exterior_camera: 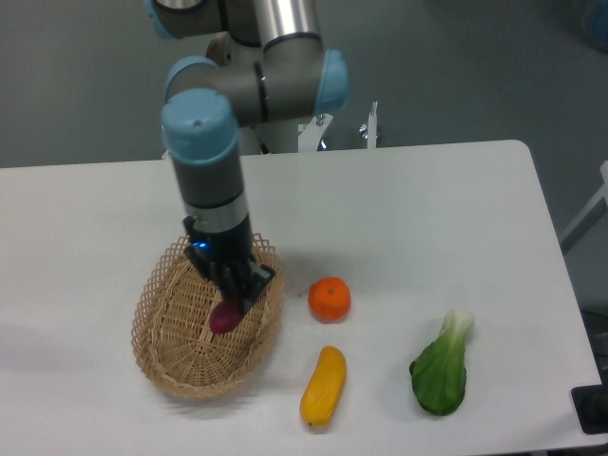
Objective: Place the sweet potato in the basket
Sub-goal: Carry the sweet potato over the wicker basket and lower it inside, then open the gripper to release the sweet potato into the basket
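The tool [231,302] pinches the sweet potato [224,317] well above the basket [160,353], where a careless release could roll it against the lacy rim.

We see from one fixed camera, high in front, looking down across the whole bench [427,209] toward the arm's [214,171] base.

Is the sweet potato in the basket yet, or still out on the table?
Neither: the sweet potato is in the air above the basket, under the end effector. It is still held, not resting on the bottom.
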You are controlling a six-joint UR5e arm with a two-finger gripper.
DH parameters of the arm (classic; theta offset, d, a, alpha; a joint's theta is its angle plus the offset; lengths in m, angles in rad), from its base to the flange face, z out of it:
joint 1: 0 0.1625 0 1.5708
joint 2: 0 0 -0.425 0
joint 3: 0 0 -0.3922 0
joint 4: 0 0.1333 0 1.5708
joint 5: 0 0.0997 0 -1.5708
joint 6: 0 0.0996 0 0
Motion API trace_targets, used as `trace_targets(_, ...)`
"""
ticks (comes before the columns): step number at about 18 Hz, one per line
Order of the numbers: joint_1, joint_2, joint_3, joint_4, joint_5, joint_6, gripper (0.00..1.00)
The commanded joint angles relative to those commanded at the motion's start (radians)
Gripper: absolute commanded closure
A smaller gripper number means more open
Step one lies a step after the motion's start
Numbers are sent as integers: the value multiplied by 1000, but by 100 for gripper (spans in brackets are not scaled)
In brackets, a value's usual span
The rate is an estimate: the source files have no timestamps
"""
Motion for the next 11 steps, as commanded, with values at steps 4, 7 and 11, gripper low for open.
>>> trace_targets(4, -31, -49, -15, 3, 11, 59, 77)
trace_targets(7, -46, -69, -17, 3, 11, 82, 77)
trace_targets(11, -68, -94, -40, 5, 28, 102, 76)
